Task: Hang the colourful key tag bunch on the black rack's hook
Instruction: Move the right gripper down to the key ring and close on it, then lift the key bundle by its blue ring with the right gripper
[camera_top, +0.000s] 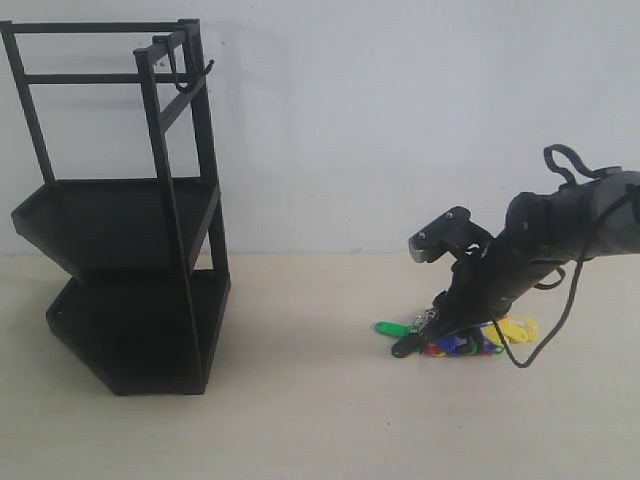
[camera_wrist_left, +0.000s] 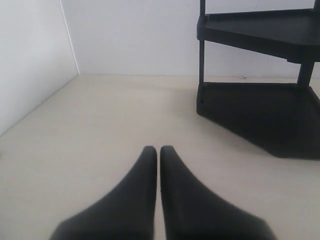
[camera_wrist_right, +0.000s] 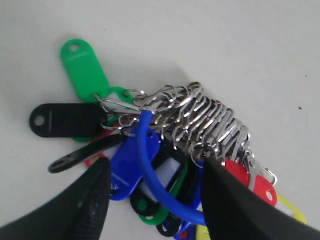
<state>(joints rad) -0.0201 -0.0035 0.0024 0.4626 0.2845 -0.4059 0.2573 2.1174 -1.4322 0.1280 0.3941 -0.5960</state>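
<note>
The colourful key tag bunch (camera_top: 462, 338) lies flat on the table at the right, its green and black tags fanned out. In the right wrist view the key tag bunch (camera_wrist_right: 170, 145) shows silver rings and a blue loop (camera_wrist_right: 150, 165). My right gripper (camera_wrist_right: 156, 167) is open and low over it, one finger on each side of the blue loop and tags. The black rack (camera_top: 125, 210) stands at the left, with the hook (camera_top: 180, 70) on its top rail. My left gripper (camera_wrist_left: 158, 150) is shut and empty, near the rack's base (camera_wrist_left: 260, 115); it is out of the exterior view.
A white wall runs behind the table. Bare tabletop (camera_top: 310, 400) lies between the rack and the bunch. A black cable (camera_top: 555, 330) loops off the right arm down beside the tags.
</note>
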